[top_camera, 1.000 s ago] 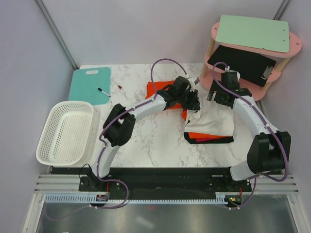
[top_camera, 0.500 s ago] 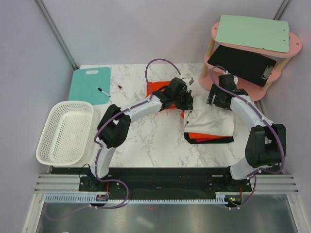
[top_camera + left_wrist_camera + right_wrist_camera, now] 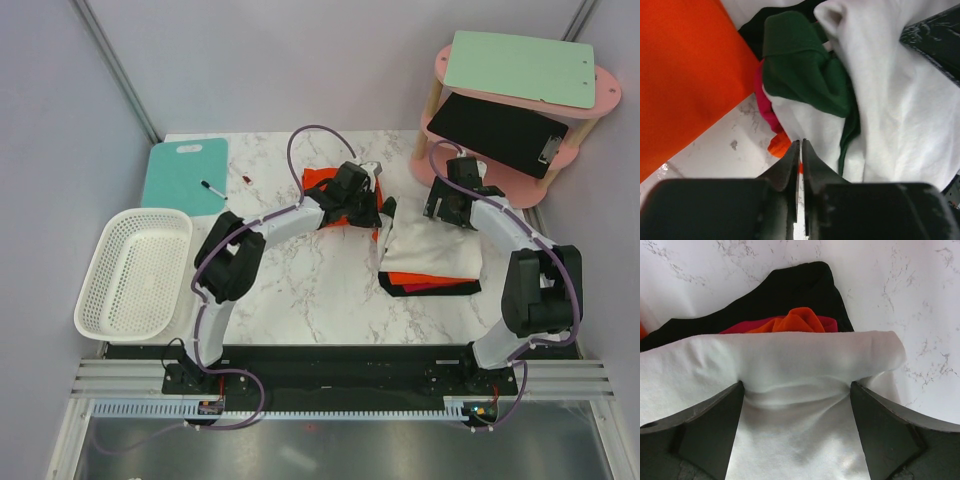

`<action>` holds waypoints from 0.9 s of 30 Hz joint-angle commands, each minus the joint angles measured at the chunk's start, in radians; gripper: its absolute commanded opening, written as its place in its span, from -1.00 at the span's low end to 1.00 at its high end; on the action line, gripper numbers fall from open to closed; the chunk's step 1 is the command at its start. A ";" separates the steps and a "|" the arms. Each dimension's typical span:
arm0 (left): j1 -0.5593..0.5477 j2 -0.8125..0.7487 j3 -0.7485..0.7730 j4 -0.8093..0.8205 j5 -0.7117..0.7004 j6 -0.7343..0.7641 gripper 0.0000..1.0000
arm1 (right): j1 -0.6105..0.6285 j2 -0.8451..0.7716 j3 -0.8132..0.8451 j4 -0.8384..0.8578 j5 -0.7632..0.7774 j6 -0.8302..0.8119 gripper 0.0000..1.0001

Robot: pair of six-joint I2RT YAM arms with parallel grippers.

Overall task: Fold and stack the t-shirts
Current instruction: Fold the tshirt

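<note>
The left tool (image 3: 801, 147) has drawn back from the white cloth (image 3: 435, 245). It is now pressed together with nothing seen in it, just beside the folded orange t-shirt (image 3: 320, 183) on the worktop (image 3: 320, 290). The right tool (image 3: 796, 386) stays spread wide on the cloth, which covers a second orange t-shirt (image 3: 415, 279).

Left arm (image 3: 270, 228): base at near left, elbow raised, forearm stretched far and to the right toward the middle. Wrist low.
Left gripper (image 3: 800, 145): jaws pressed together, only a hairline slit between the 2 fingers, tips angled down.
Right arm (image 3: 520, 240): base at near right, elbow out by the right edge, forearm arching away and to the left.
Right gripper (image 3: 796, 390): 2 fingers spread wide, tips pointing down.
The 2 grippers are near each other but not touching.
</note>
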 commanded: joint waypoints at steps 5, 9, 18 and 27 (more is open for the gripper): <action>0.009 -0.164 -0.103 -0.002 -0.067 0.040 0.46 | 0.033 -0.140 -0.014 0.067 -0.001 -0.047 0.96; 0.022 -0.276 -0.190 -0.002 -0.140 0.058 0.75 | 0.065 -0.156 0.014 0.097 -0.062 -0.063 0.96; 0.277 -0.287 -0.339 0.001 -0.136 -0.018 0.87 | 0.122 0.010 0.166 0.121 -0.239 -0.055 0.96; 0.381 -0.132 -0.269 0.022 -0.082 -0.055 0.86 | 0.146 0.001 0.161 0.144 -0.271 -0.061 0.96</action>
